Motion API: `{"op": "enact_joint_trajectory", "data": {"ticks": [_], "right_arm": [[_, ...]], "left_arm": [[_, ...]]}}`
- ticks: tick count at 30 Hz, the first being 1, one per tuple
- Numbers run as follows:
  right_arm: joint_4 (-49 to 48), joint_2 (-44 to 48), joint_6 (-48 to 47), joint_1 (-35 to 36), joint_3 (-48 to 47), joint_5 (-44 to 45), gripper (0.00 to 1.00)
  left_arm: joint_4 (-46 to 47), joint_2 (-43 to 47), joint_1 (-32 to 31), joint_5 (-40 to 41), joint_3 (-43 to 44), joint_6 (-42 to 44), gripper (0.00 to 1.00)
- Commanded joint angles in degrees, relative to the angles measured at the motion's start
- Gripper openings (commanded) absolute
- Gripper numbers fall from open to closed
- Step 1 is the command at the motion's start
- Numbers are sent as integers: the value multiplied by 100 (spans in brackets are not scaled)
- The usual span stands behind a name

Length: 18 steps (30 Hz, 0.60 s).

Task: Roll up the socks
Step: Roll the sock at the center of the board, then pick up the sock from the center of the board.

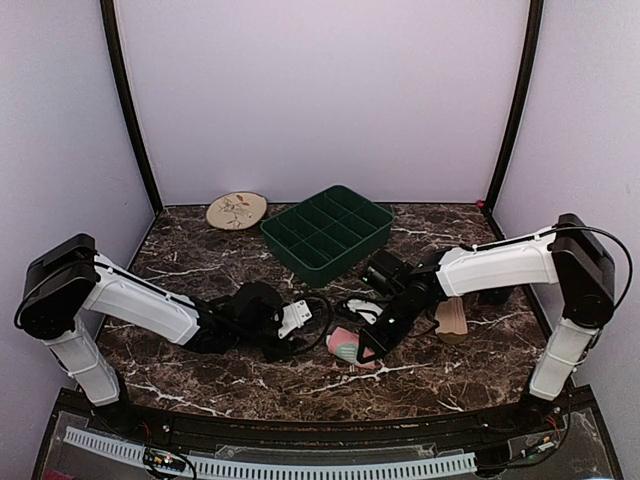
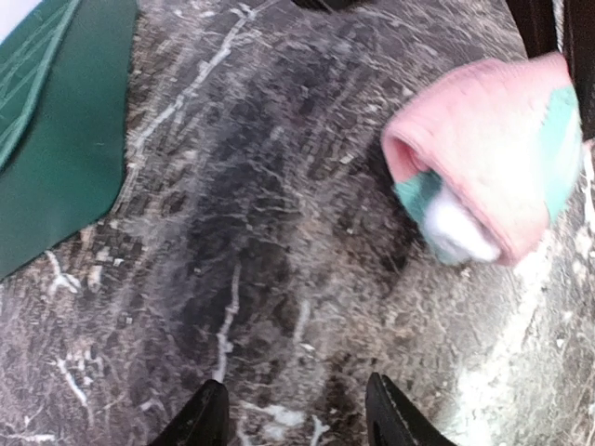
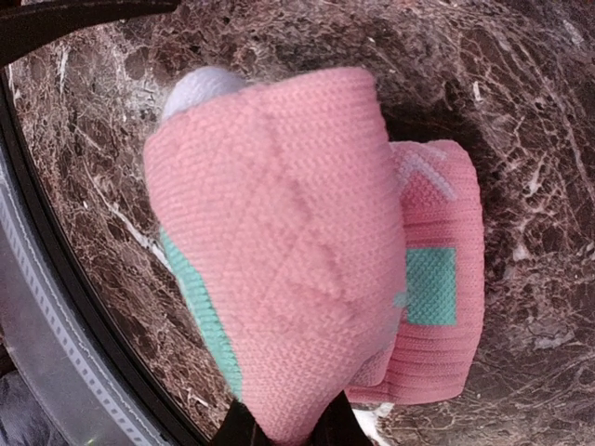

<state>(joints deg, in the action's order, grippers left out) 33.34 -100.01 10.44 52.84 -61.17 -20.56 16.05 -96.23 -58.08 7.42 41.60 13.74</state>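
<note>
The pink sock [image 1: 345,346] with mint-green patches lies bunched into a roll on the marble table, front centre. In the right wrist view this pink sock [image 3: 279,251] fills the frame, and my right gripper [image 3: 288,429] is shut on its lower fold. That same right gripper [image 1: 368,350] sits at the roll's right side. My left gripper [image 1: 298,318] stands just left of the roll. Its fingers [image 2: 209,420] are open over bare table, with the pink sock [image 2: 483,158] ahead and to the right, apart from them. The tan sock [image 1: 452,320] lies flat under the right arm.
A dark green divided tray [image 1: 328,232] stands behind the grippers at centre; its corner [image 2: 56,139] shows at the left of the left wrist view. A round beige patterned plate [image 1: 237,210] lies at the back left. The table's front rail [image 3: 56,353] runs close beside the sock.
</note>
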Motion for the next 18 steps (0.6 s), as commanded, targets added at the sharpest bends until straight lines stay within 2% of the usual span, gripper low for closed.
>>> {"op": "enact_joint_trajectory", "data": {"ticks": [1, 6, 13, 18], "right_arm": [[95, -190, 29, -108, 82, -434, 0], [120, -285, 37, -265, 165, -691, 0], [-36, -413, 201, -442, 377, -1122, 0], [-21, -484, 289, -520, 333, -1363, 0]], "left_arm": [[572, 395, -40, 444, -215, -65, 53], [1205, 642, -230, 412, -503, 335, 55], [1781, 721, -470, -146, -728, 891, 59], [2013, 584, -577, -63, -753, 1270, 64]]}}
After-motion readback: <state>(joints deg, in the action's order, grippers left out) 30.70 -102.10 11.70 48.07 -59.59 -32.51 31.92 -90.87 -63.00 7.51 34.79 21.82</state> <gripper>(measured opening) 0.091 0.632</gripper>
